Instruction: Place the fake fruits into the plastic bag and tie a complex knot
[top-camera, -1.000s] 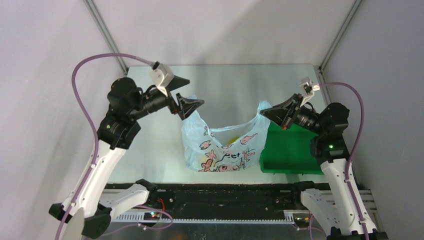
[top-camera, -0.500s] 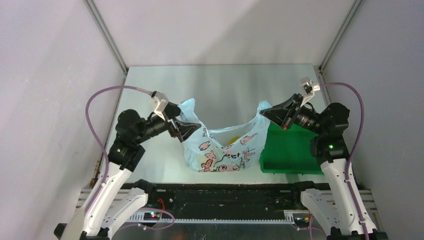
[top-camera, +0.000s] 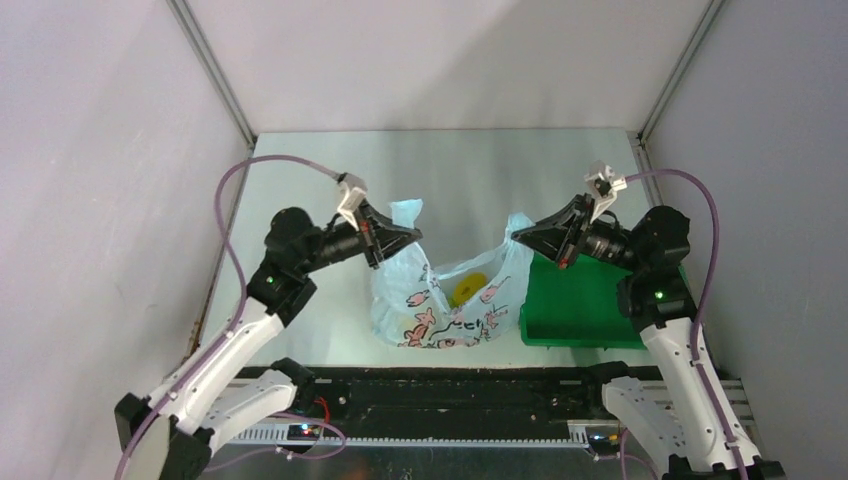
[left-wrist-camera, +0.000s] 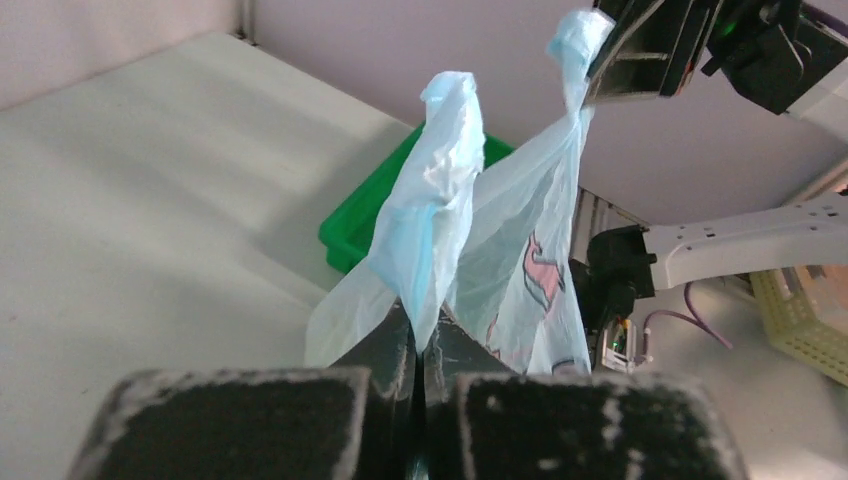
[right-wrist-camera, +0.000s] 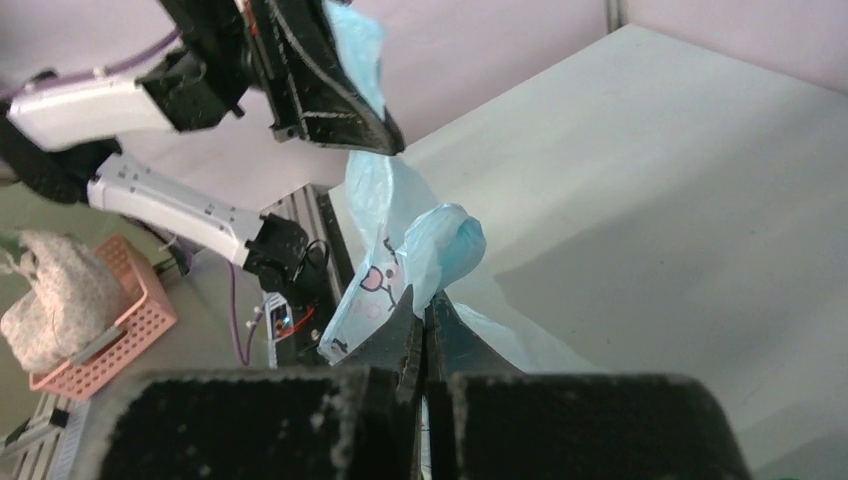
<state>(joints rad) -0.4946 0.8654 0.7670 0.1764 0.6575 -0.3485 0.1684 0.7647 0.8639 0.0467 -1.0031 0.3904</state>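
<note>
Left jaws now tight on plastic bag (left-wrist-camera: 436, 215)

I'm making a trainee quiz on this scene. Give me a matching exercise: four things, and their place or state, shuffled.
1 left tool
2 right tool
3 yellow fruit
4 green tray

a inside the plastic bag
b right of the bag
c shut on bag's left handle
d shut on bag's right handle

Pairs: 1c, 2d, 3a, 4b
</note>
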